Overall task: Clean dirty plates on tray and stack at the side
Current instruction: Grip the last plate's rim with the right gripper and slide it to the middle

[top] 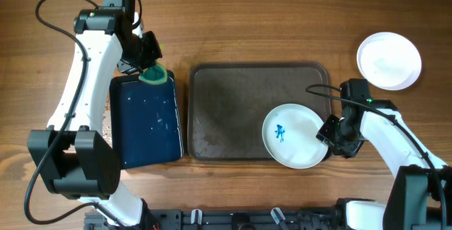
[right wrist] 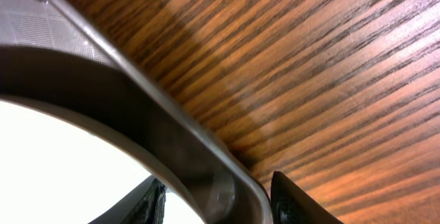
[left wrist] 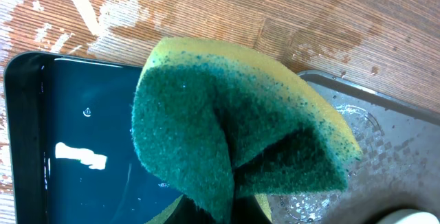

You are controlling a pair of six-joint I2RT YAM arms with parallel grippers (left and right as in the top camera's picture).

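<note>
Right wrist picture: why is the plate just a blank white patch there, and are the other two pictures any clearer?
Right wrist: the plate is overexposed to flat white and the tray rim sits close and soft, though the table grain is crisp. Left wrist: the sponge is sharp; a bright glint lies on the blue tray. Overhead: evenly lit, sharp, soft shadows.

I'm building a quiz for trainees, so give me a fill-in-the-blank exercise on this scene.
1. The left gripper holds a green and yellow ____.
2. The plate on the grey-brown tray bears a ____ smear left of its centre.
3. The plain white plate lies off that tray, on the wooden ____.
Missing words: sponge; blue; table.
</note>
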